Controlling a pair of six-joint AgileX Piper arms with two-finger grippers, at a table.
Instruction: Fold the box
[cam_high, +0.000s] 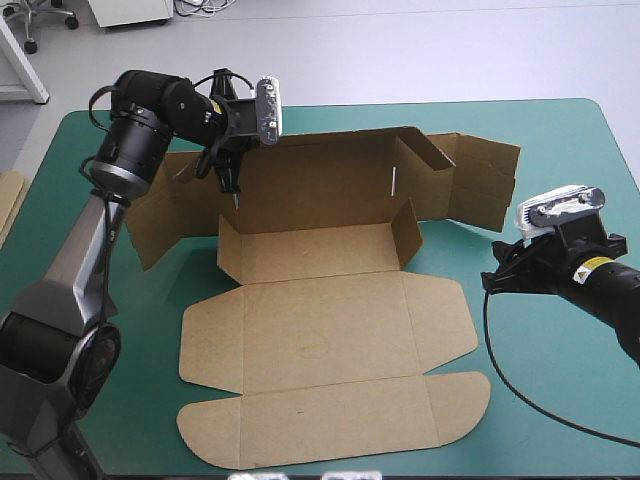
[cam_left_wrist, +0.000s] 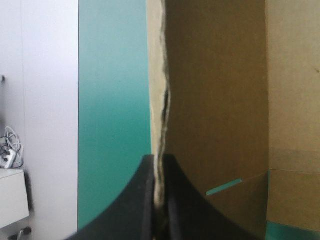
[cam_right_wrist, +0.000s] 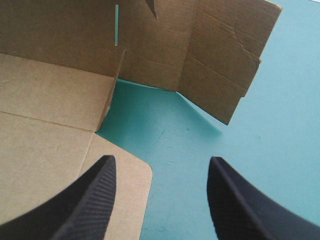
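Note:
The brown box lies as a cut sheet in the middle of the table, its lid panel flat toward the near edge. The long back wall stands raised, and a short side wall stands at its right. My left gripper is at the back wall's left end, shut on the upright board edge, which runs between my black fingers. My right gripper hovers open to the right of the box, over the cover and a rounded flap corner. Nothing is between its fingers.
The box's outer flaps stick out at the far right and far left, leaning half raised. An edge of more brown board shows at the table's left edge. Bare teal-green cover lies under and near the right arm.

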